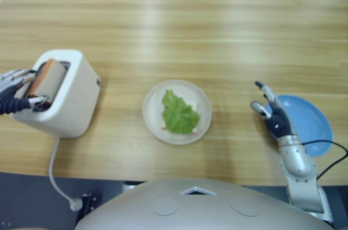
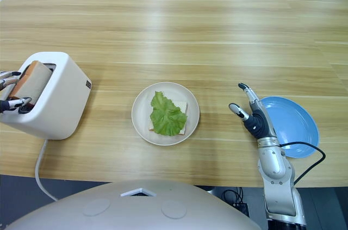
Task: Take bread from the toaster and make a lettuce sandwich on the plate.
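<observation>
A white toaster (image 1: 68,97) stands at the left of the wooden table with a brown bread slice (image 1: 47,76) sticking up from its slot. My left hand (image 1: 16,93) is at the toaster's left side, its fingers closed around that slice. On the cream plate (image 1: 154,123) in the middle lies a bread slice (image 2: 184,107) covered by a green lettuce leaf (image 1: 179,113). My right hand (image 1: 273,113) is held upright to the right of the plate, open and holding nothing.
A blue plate (image 1: 310,124) sits at the right, just behind my right hand. The toaster's white cord (image 1: 53,167) hangs over the table's near edge. The far half of the table is bare wood.
</observation>
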